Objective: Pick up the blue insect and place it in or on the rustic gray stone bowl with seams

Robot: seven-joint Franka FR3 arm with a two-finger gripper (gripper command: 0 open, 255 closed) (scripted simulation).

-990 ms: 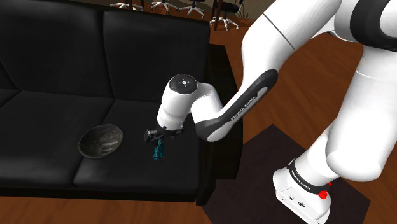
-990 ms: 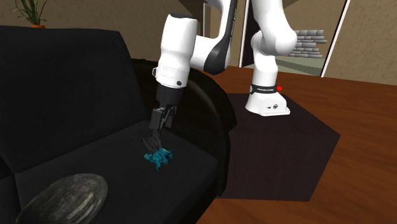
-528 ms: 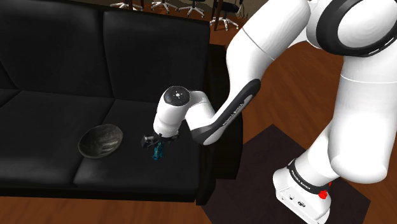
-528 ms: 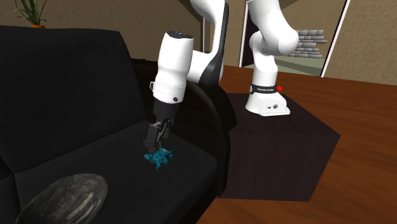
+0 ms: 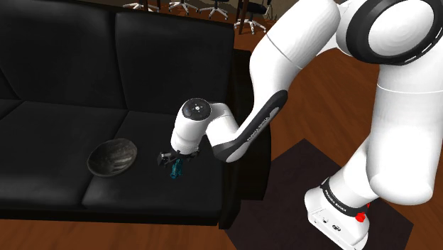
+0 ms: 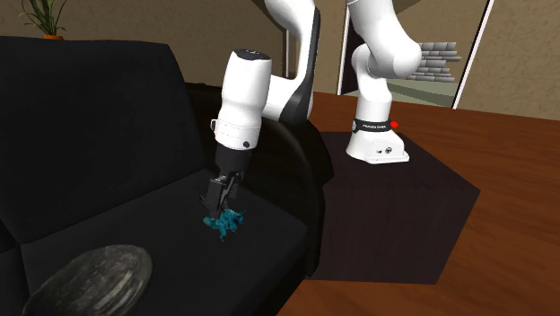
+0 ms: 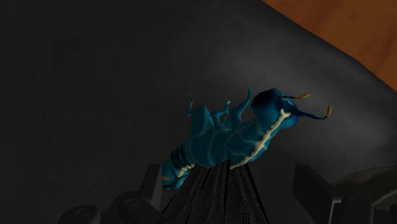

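Note:
The blue insect (image 5: 175, 171) (image 6: 223, 223) lies on the black sofa's seat cushion, still resting on it. My gripper (image 5: 172, 163) (image 6: 218, 205) points down onto it, and the black fingers are spread apart on either side of its body. In the wrist view the insect (image 7: 229, 137), blue with pale stripes and yellow-tipped feelers, lies across the tip of the gripper (image 7: 222, 168). The dark grey stone bowl (image 5: 112, 156) (image 6: 90, 278) sits upright on the same cushion, about a hand's length away from the insect toward the shoulder view's left.
The black sofa (image 5: 71, 71) has a tall backrest behind the cushions and an armrest (image 6: 296, 153) beside the arm. A dark rug (image 6: 404, 206) covers part of the wooden floor under the robot's base (image 6: 377, 144). A potted plant (image 6: 45, 18) stands behind the sofa.
The gripper has come down from just above the insect onto it, and the fingers, spread a second ago, are still spread. The last half second shows hardly any movement.

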